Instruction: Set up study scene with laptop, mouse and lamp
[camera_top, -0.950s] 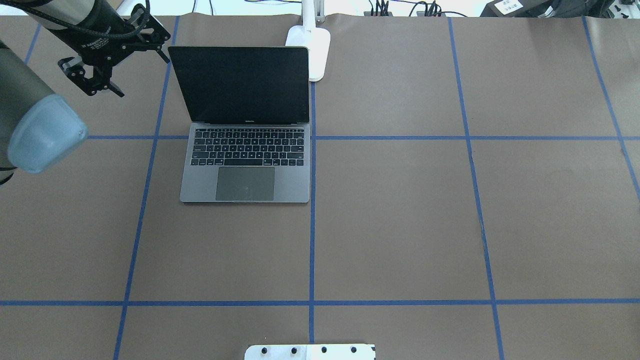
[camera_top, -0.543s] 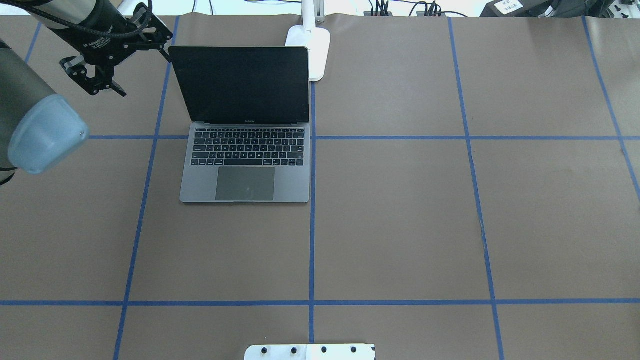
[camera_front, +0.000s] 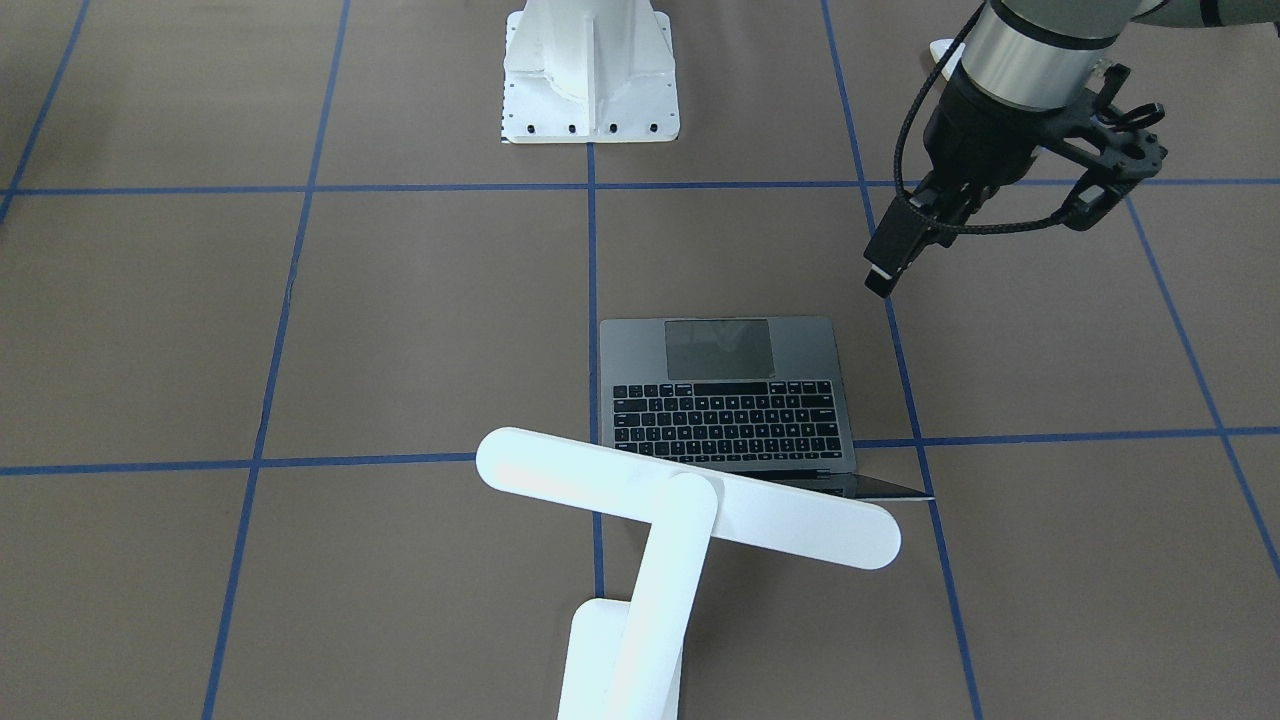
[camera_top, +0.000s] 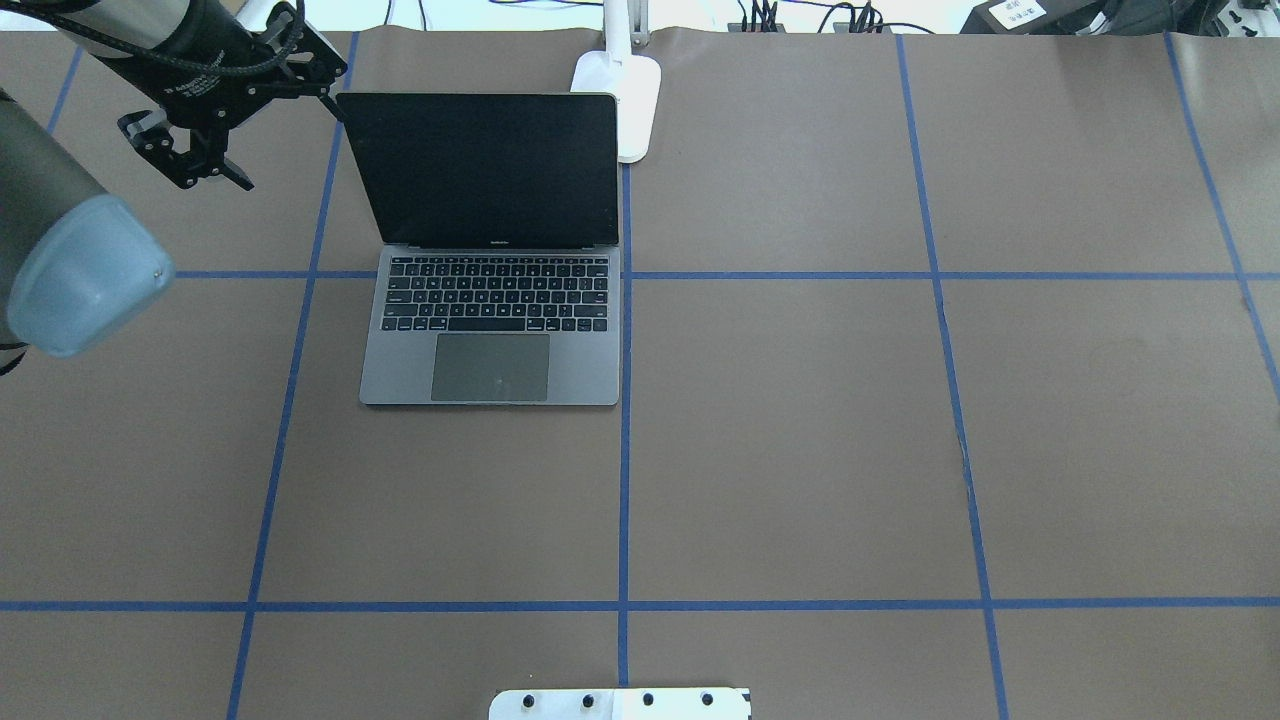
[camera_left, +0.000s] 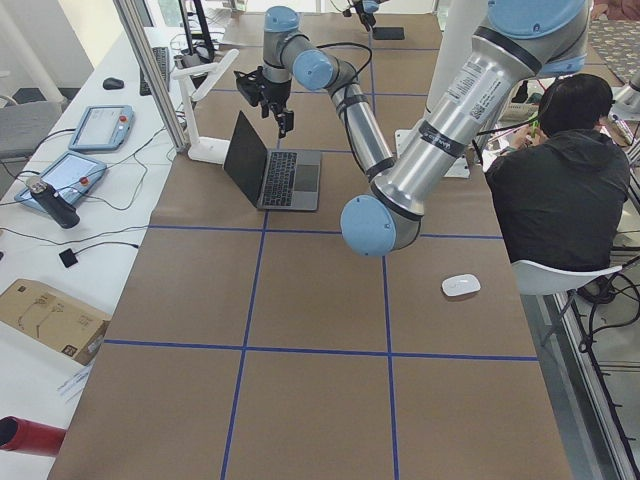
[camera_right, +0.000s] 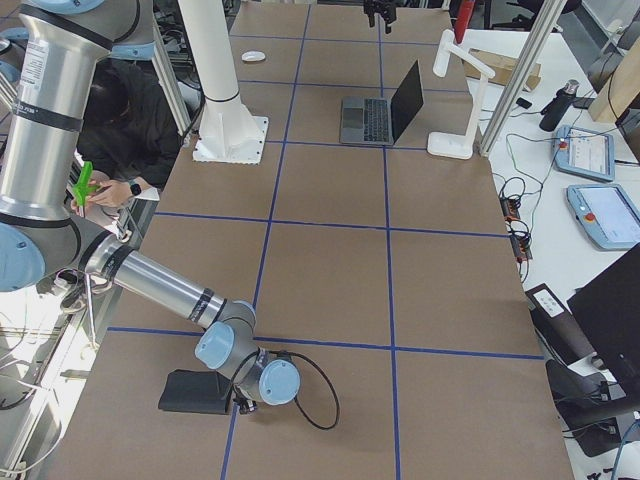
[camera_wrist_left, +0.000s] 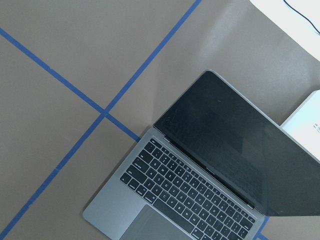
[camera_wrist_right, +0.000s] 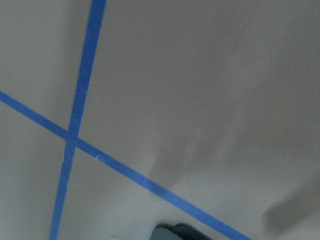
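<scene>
- Roughly two parts in three done, by my reckoning from where I stand.
- Laptop (camera_top: 490, 250): on the bench (camera_top: 800, 450), lid up, screen dark, keys toward the robot. Counts as set.
- Lamp (camera_front: 690, 500): upright just behind the laptop at the bench's far edge. Its base is beside the lid's corner and its bar head reaches out above the lid. Counts as set, though I cannot tell whether it is lit.
- Mouse (camera_left: 461, 285): lying alone near the robot's edge of the bench, well apart from the laptop, with nothing gripping it. The outstanding item.
- Left claw (camera_top: 215, 187): in the air beside the lid's left edge, clear of it, jaws apart and empty.
- Right claw (camera_right: 238, 400): low at the robot's right end of the bench, next to a black mat (camera_right: 190, 392). It shows only small and from the side, so I cannot tell whether it is wide or narrow.
- Left to do, as I judge it: fetch the mouse and lay it beside the laptop. The mat may be meant to go under it, but that is a guess.
- Mouse sits on the left arm's side, so that arm looks the likelier one to fetch it.
</scene>
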